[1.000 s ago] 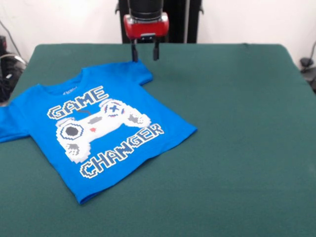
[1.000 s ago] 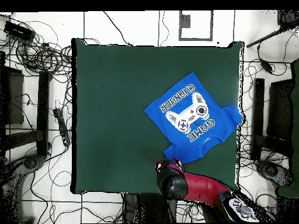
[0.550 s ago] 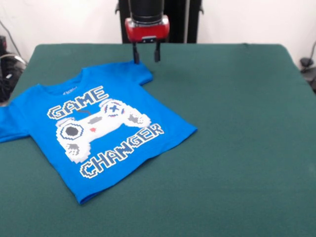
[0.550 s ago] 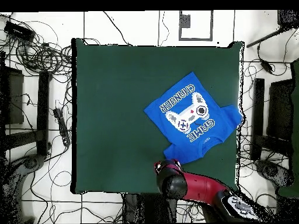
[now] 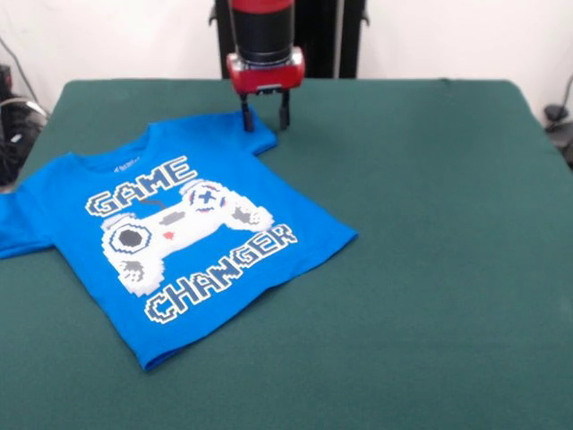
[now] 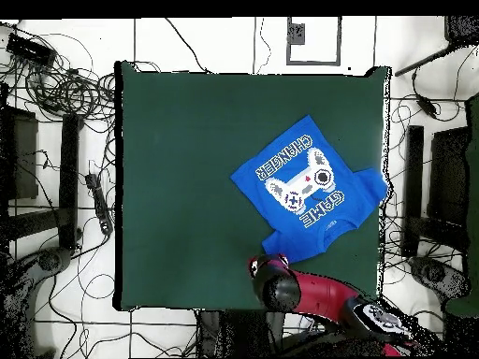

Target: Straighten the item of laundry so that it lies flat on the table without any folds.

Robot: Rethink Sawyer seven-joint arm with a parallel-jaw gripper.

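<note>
The item of laundry (image 5: 179, 233) is a bright blue T-shirt with white "GAME CHANGER" lettering and a controller print, spread face up on the left half of the dark green table (image 5: 430, 224). One sleeve runs off the picture's left edge. My gripper (image 5: 265, 115) hangs open over the shirt's far sleeve, one fingertip above the sleeve's cloth and the other just past its edge. In the overhead view the shirt (image 6: 307, 187) lies toward the table's right side, and the gripper (image 6: 269, 265) sits at the sleeve near the bottom edge, its fingers hidden under the arm.
The table (image 6: 187, 168) is ringed by floor with tangled cables (image 6: 65, 84) and dark stands on both sides. The shirt reaches close to the table's right edge in the overhead view.
The gripper has come down a little toward the shirt's far sleeve, staying open. The shirt has not moved.
</note>
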